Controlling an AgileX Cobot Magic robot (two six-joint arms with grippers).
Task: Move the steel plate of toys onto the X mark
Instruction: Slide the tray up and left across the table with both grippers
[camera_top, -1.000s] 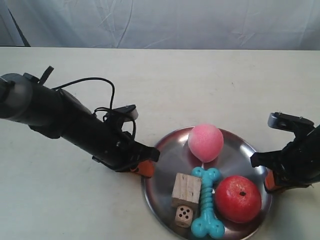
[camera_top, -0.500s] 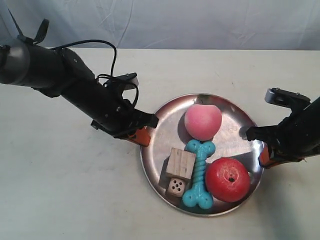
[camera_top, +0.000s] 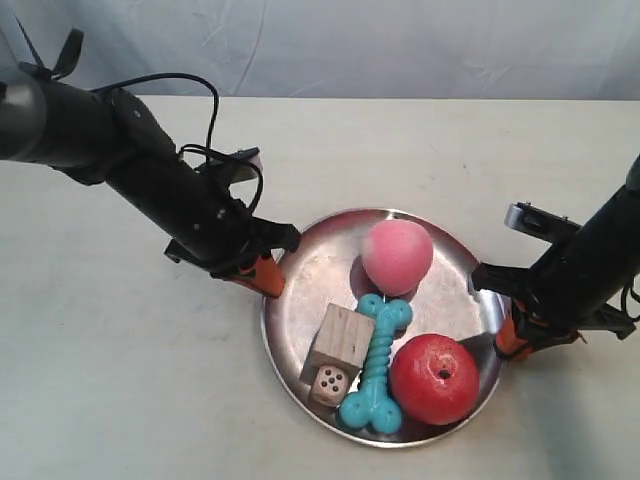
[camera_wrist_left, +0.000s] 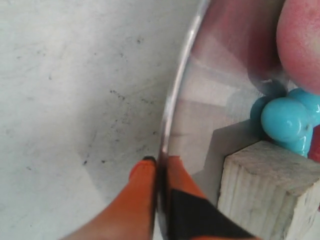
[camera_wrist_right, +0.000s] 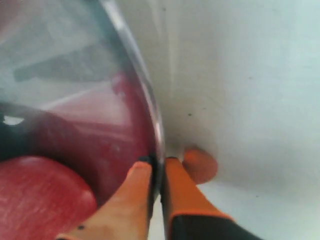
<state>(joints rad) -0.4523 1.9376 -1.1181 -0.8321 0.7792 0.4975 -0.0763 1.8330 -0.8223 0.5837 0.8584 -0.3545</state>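
The steel plate (camera_top: 300, 300) sits low in the middle of the exterior view, carrying the pink ball (camera_top: 397, 257), the red apple-like ball (camera_top: 433, 378), the turquoise bone (camera_top: 375, 362), the pale wooden block (camera_top: 338, 341) and the small wooden die (camera_top: 330, 384). My left gripper (camera_top: 268, 279) is shut on the plate's rim (camera_wrist_left: 172, 110), one orange finger inside and one outside. My right gripper (camera_top: 507, 338) is shut on the opposite rim (camera_wrist_right: 145, 90), beside the apple-like ball (camera_wrist_right: 40, 195). The block (camera_wrist_left: 270, 190), bone (camera_wrist_left: 287, 120) and pink ball (camera_wrist_left: 302, 42) show in the left wrist view. No X mark is visible.
The pale tabletop (camera_top: 120, 380) spreads around the plate, with a white cloth backdrop (camera_top: 380, 45) along its far edge. Black cables (camera_top: 205, 110) loop over the arm at the exterior view's left.
Both grippers, still clamped on the rim, have carried the plate leftward and away from the view's bottom edge. The toys stayed in the plate.
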